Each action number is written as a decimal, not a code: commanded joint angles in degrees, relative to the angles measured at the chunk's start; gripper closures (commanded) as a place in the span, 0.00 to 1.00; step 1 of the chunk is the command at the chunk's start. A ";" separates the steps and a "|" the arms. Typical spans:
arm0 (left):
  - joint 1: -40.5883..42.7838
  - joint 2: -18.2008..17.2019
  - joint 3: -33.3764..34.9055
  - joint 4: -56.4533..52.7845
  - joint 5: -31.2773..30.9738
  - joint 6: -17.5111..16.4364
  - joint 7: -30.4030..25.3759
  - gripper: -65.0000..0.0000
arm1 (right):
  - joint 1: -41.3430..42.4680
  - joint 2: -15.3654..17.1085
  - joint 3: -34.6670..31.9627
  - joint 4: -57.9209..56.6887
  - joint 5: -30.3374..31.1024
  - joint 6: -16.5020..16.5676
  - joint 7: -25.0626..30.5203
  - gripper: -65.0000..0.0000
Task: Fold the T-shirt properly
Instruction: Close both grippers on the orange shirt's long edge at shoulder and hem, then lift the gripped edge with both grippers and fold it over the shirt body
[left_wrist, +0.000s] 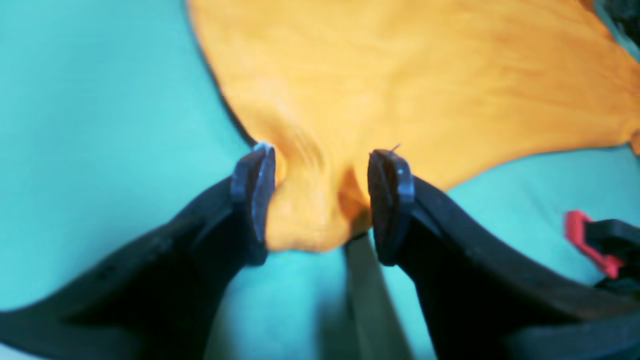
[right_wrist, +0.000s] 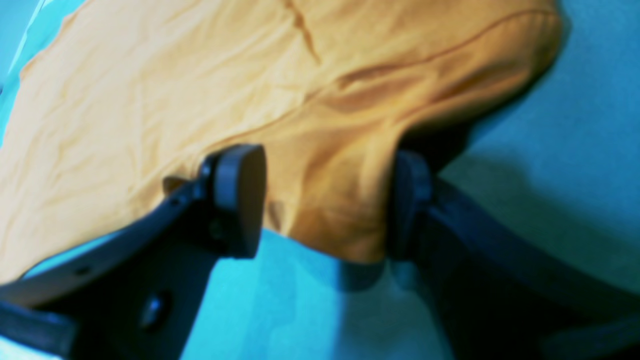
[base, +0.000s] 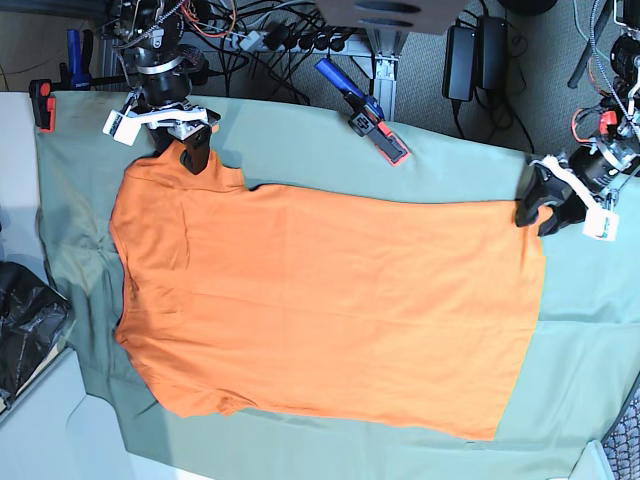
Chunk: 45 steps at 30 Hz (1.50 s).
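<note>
The T-shirt (base: 320, 300) is lying spread flat on the sage-green cloth (base: 470, 160) covering the bench, with its sleeves toward the base view's left and its hem toward the right. The left end effector (left_wrist: 320, 200) is sitting at the far hem corner with a bunch of orange fabric between its 2 pads; the jaws are standing partly apart around the bunch, not closed on it. The right end effector (right_wrist: 320, 205) is sitting at the far sleeve the same way, its jaws fairly wide around a thick gather.

The shirt looks light, soft and limp, so it will probably sag and drag between grips; corners and seams seem the best holds.

Both wrist views are blurred, so how deep the fabric sits between either pair of pads is hard to judge. In the base view both end effectors are plainly visible. A blue and red clamp (base: 370, 115) is lying on the cloth's far edge.
</note>
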 joint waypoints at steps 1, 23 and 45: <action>0.24 -0.02 0.59 0.48 0.42 -0.63 1.46 0.49 | -0.50 0.26 0.00 0.39 -0.42 0.85 -1.16 0.44; 5.81 -4.55 -1.90 6.43 -2.56 -3.95 6.05 1.00 | -7.48 5.57 1.97 5.70 -4.76 0.87 -2.45 1.00; -4.92 -4.33 -3.17 5.35 -2.78 -3.95 5.44 1.00 | 3.80 7.06 8.00 15.61 -3.89 1.53 -3.76 1.00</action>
